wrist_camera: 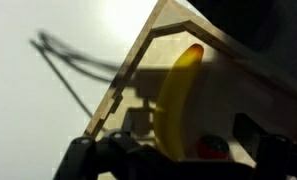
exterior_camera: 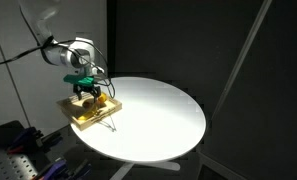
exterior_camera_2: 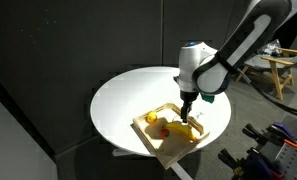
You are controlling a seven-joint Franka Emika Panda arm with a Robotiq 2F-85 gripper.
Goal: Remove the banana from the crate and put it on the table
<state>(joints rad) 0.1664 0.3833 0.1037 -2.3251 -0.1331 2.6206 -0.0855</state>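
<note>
My black Robotiq gripper (wrist_camera: 178,168) hangs low over the shallow pale tan crate (wrist_camera: 138,60), jaws spread wide and gripping nothing. The wrist view lets me see the small curved yellow banana (wrist_camera: 178,100) clearly. It lies in the crate between the fingers (wrist_camera: 83,160), its long axis running away from the camera toward a crate corner, with a small red fruit (wrist_camera: 213,148) beside it. In both exterior views the crate sits near the edge of the large round white table (exterior_camera: 163,120), against a dark backdrop (exterior_camera_2: 48,50).

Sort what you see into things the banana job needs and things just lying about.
Needed: banana, crate, table, gripper.
Lying about: small red fruit in the crate.
</note>
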